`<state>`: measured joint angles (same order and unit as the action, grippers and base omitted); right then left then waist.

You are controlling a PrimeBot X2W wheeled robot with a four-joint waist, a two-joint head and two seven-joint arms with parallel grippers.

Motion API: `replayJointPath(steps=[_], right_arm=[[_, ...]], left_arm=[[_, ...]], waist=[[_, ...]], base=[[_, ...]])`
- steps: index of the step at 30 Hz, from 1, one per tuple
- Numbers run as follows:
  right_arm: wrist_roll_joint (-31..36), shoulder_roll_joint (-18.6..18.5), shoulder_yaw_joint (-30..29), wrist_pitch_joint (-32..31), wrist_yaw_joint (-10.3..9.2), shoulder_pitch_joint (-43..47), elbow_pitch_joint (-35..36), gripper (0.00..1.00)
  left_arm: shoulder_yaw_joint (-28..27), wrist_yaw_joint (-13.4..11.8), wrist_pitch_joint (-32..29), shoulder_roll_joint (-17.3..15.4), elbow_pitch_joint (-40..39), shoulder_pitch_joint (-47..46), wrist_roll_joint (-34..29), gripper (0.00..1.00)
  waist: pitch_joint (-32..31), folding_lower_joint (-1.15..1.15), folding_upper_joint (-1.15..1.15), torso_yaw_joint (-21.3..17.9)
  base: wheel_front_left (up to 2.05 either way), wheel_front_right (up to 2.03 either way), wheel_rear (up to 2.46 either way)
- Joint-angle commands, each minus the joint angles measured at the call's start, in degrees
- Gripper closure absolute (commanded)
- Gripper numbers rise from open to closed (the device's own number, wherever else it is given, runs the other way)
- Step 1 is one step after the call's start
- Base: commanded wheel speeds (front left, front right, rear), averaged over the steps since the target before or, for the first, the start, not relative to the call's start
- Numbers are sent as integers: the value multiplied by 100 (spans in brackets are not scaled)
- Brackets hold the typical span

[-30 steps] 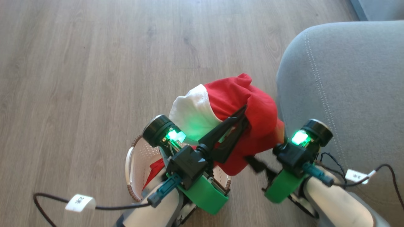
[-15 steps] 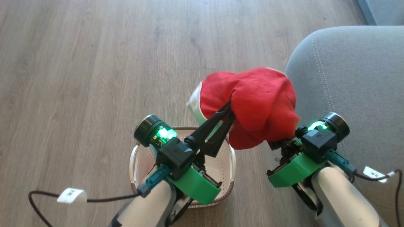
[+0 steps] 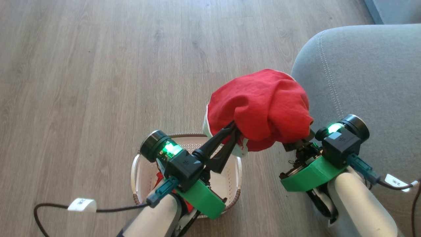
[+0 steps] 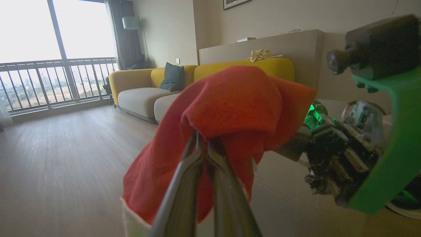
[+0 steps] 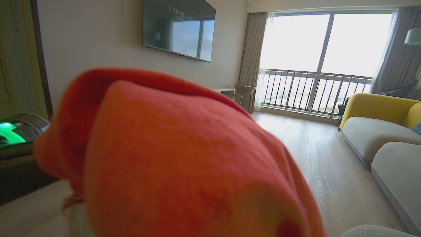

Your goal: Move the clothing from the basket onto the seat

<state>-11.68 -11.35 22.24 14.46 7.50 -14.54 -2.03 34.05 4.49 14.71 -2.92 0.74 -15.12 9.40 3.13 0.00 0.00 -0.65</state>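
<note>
Clothing point(image 3: 263, 105) shifted toward seat point(image 3: 361, 82); wrist view shows left gripper point(image 4: 203, 144) pinching

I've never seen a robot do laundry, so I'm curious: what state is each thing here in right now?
red garment: lifted clear of the basket, bunched, hanging between both end effectors.
left end effector: shut on the red garment.
right end effector: shut, fingertips buried in the red garment.
second garment: lying in the basket, mostly hidden.
basket: upright on the floor.
seat: bare where visible.
</note>
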Motion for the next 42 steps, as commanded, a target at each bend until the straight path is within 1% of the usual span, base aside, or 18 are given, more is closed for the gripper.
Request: replayJointPath(steps=[1, 2, 3, 4, 7, 12, 18, 24, 29, 32, 36, 42], right_arm=[[-25, 29, 24, 54, -1, -54, 248, 100], [-24, 29, 18, 54, -1, -60, 259, 100], [-21, 29, 11, 54, -1, -69, 272, 100], [-12, 28, 1, 54, -1, -85, 287, 100], [36, 58, -98, 54, -1, -90, 280, 100], [81, 69, -209, 54, -1, -11, 253, 100], [149, 19, -523, 54, -1, 80, 256, 100], [201, -28, -904, 54, -1, 103, 308, 100], [255, -86, -1111, 54, -1, 138, 377, 100], [328, -122, -1190, 54, -1, 183, 401, 100], [366, -133, -1359, 54, -1, 267, 432, 100], [385, -160, -1536, 54, -1, 410, 469, 100]], left_arm=[[-133, 35, 29, 4, -171, -176, -19, 100], [-138, 30, 29, 4, -166, -182, -8, 69], [-162, 1, 29, 4, -194, -200, -6, 17], [-193, -32, 29, 4, -225, -217, 12, 0], [-275, -72, 29, 4, -174, -232, -31, 0], [-295, -47, 29, 4, -115, -124, -140, 0], [-362, 45, 29, 4, 51, 95, -301, 0], [-388, 177, 29, 4, 344, 248, -321, 0], [-311, 265, 29, 3, 595, 393, -340, 0], [-94, 289, 29, -98, 738, 461, -479, 0], [75, 296, 29, -132, 837, 611, -479, 0], [57, 299, 29, -114, 908, 783, -413, 0]], waist=[[11, 0, 0, -2], [20, 0, 0, -2], [42, 0, 0, -3], [70, 0, 0, -4], [64, 0, 0, -12], [2, 0, 0, -20], [-59, 0, 0, -22], [-25, 0, 0, -12], [4, 0, 0, -13], [-3, 0, 0, -31], [-17, 0, 0, -63], [-55, 0, 0, -128]], base=[[0, 0, 0], [0, 0, 0], [0, 0, 0], [0, 0, 0], [0, 0, 0], [0, 0, 0], [0, 0, 0], [0, 0, 0], [0, 0, 0], [0, 0, 0], [0, 0, 0], [0, 0, 0]])
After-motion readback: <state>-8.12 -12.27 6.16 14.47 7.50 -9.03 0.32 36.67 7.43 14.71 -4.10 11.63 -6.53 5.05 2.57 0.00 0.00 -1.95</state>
